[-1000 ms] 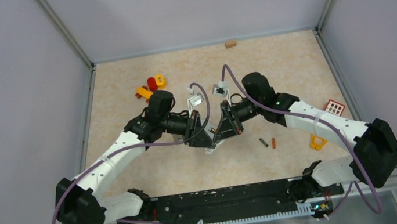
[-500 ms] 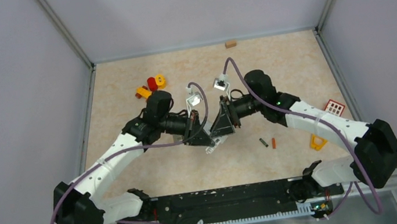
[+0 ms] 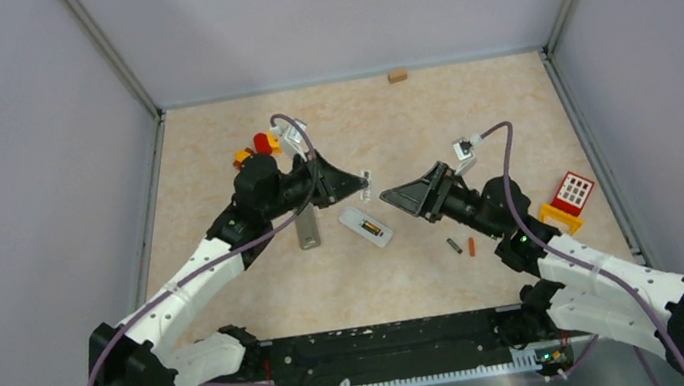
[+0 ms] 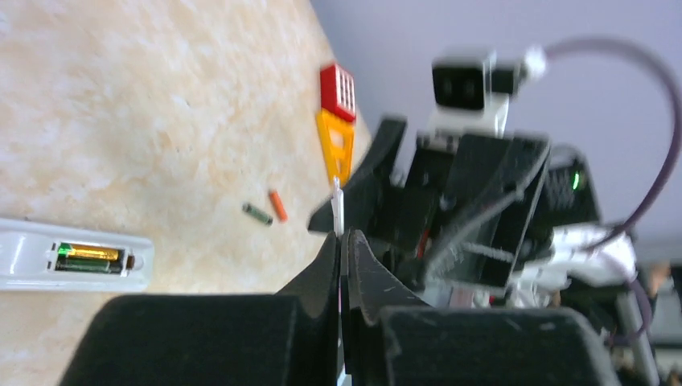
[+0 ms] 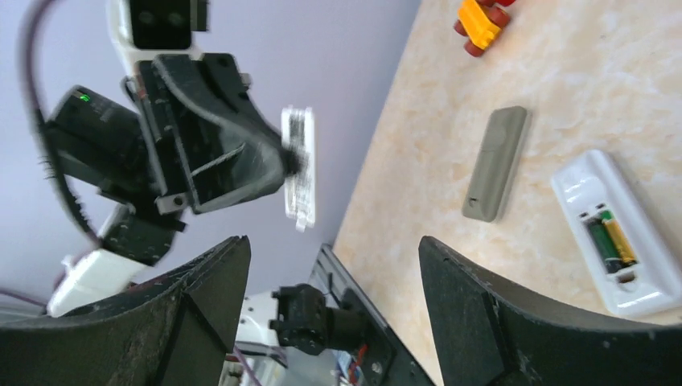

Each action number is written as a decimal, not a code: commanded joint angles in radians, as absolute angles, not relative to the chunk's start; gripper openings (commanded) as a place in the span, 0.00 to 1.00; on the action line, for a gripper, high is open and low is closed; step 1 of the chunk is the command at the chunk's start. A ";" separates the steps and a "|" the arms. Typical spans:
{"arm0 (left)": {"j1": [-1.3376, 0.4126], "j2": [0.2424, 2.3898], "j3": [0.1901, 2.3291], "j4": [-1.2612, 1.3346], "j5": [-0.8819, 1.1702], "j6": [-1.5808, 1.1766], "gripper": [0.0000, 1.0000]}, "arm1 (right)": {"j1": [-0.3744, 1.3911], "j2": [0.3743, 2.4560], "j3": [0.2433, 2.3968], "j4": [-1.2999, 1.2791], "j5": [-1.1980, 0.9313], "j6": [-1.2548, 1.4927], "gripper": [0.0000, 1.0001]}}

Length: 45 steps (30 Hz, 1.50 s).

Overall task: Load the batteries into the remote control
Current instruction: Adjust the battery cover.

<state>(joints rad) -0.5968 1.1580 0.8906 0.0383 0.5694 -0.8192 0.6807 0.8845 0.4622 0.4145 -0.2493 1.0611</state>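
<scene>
Pinching a thin white battery cover (image 5: 297, 169) by its edge, the left gripper (image 3: 360, 187) hung above the table (image 3: 468, 115), jaws pressed together on it. The right gripper (image 3: 394, 194) faced it with jaws spread wide, holding nothing. Below lay the white remote (image 3: 366, 227), its compartment open, with 2 seated batteries (image 5: 619, 240) side by side. 2 loose batteries (image 3: 454, 246), 1 dark and 1 orange, lay near the right arm. Refitting the cover would likely call for hooking its tab end in first, square to the compartment, then pressing it flat.
</scene>
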 commanded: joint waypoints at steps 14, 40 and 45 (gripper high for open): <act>-0.588 1.037 0.730 0.545 0.073 -1.412 0.00 | 0.815 1.069 0.491 1.006 0.053 1.078 0.78; -0.586 0.988 0.650 0.690 0.058 -1.364 0.00 | 0.826 1.369 0.733 1.166 -0.139 0.948 0.32; -0.587 0.984 0.643 0.691 0.085 -1.357 0.00 | 0.821 1.370 0.723 1.192 -0.148 0.976 0.07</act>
<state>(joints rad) -0.5892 1.0031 0.6498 0.6323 0.0479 -1.3830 0.8158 1.3724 0.6834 1.1477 -0.1104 0.9680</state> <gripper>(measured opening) 0.008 0.143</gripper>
